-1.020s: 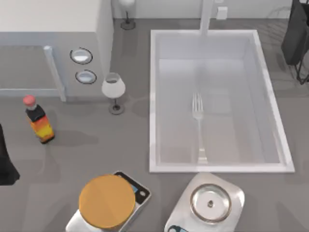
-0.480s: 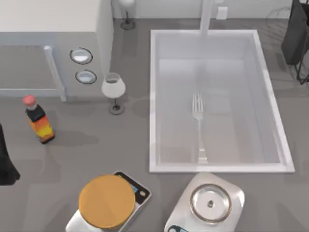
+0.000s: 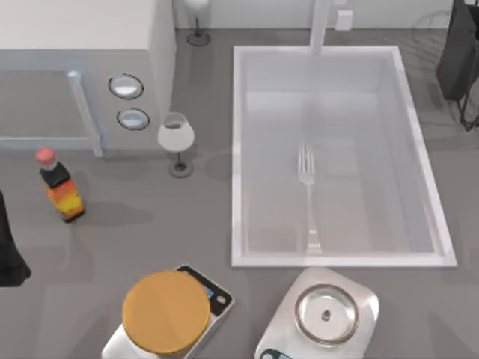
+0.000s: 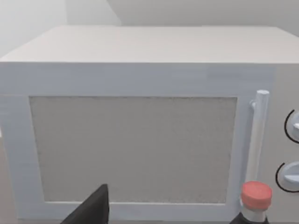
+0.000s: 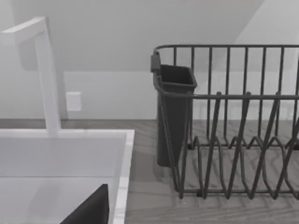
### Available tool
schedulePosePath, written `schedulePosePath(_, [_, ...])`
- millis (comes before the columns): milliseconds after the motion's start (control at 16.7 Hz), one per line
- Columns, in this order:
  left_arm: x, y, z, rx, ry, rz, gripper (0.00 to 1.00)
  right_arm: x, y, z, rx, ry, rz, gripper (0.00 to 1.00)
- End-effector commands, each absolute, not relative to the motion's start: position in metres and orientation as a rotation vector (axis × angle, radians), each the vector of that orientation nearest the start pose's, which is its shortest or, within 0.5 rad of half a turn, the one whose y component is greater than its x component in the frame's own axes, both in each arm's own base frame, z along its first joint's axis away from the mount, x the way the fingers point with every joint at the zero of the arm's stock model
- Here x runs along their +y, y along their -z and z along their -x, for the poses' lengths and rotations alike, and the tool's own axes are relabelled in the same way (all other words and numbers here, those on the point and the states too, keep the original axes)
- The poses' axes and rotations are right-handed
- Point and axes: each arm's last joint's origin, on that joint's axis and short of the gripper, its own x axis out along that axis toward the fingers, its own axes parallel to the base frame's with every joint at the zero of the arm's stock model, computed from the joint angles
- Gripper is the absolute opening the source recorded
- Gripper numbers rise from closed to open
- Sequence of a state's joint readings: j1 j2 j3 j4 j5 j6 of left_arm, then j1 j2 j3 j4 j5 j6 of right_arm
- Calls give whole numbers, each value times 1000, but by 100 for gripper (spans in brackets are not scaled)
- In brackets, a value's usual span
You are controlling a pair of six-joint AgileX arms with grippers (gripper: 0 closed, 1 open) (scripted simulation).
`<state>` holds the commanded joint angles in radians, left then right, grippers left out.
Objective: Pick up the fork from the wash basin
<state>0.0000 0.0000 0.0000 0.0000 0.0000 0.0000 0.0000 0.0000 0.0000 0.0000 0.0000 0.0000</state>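
Fork flat on the floor of the wash basin, roughly mid-basin, tines toward the tap, handle end close to the near wall. Nothing touching it.

Left arm at the worktop's left edge, below the sauce bottle; left claw's state impossible to tell, just a dark finger tip in the left wrist view, facing the microwave and the bottle's red cap.

Right arm out of the top view; right claw's state likewise impossible to tell, one dark finger tip over the basin rim.

Wine glass left of the basin. Two scales along the front edge: one with an orange disc, one with a steel-rimmed lid.
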Motion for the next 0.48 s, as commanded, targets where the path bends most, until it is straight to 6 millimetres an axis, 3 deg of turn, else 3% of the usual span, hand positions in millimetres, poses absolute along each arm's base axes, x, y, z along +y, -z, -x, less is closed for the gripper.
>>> schedulePosePath(240, [-1, -160, -106, 0, 0, 0, 100, 0, -167, -107, 49, -11, -17, 100])
schedulePosePath(480, [-1, -160, -106, 0, 0, 0, 100, 5, -201, -115, 200, -43, -70, 100])
